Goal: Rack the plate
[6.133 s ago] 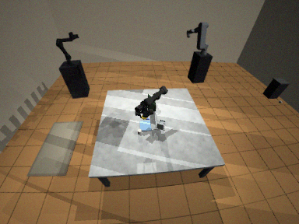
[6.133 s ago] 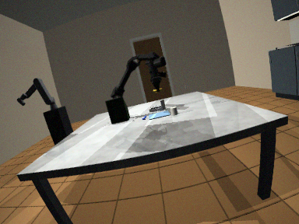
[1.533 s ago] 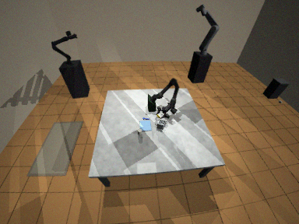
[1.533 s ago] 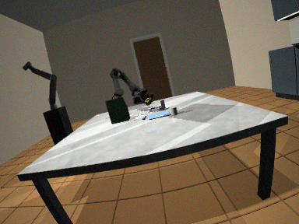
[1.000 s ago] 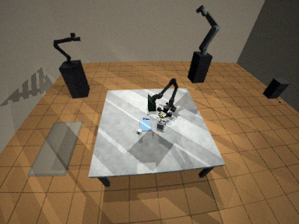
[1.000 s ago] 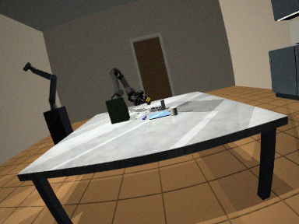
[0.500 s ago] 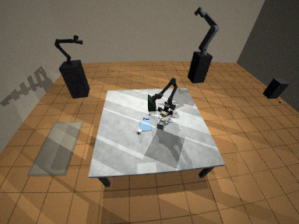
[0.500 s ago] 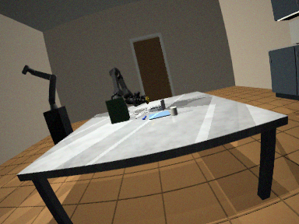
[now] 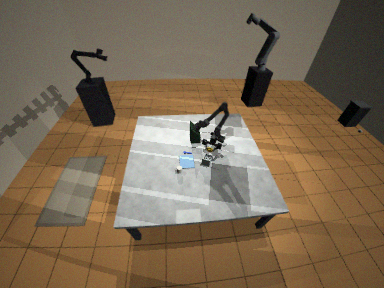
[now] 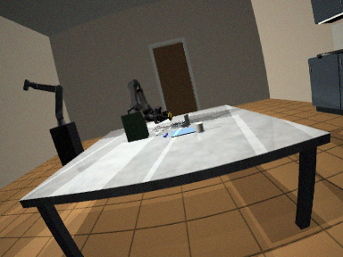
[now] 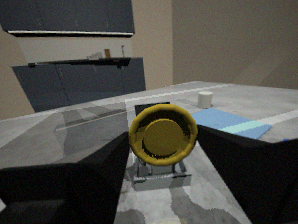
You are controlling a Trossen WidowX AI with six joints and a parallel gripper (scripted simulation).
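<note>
blue mat (image 11: 231,123) | white cup (image 11: 205,99) behind it | door (image 10: 175,79)

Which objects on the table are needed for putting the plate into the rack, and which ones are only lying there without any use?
Belong to the job:
- round yellow plate, held upright in the black parallel-jaw gripper
- grey metal dish rack, directly below the plate

Just lying about:
- flat light-blue sheet
- small white cylinder cup
- small blue pen-like item
- dark green box
</note>
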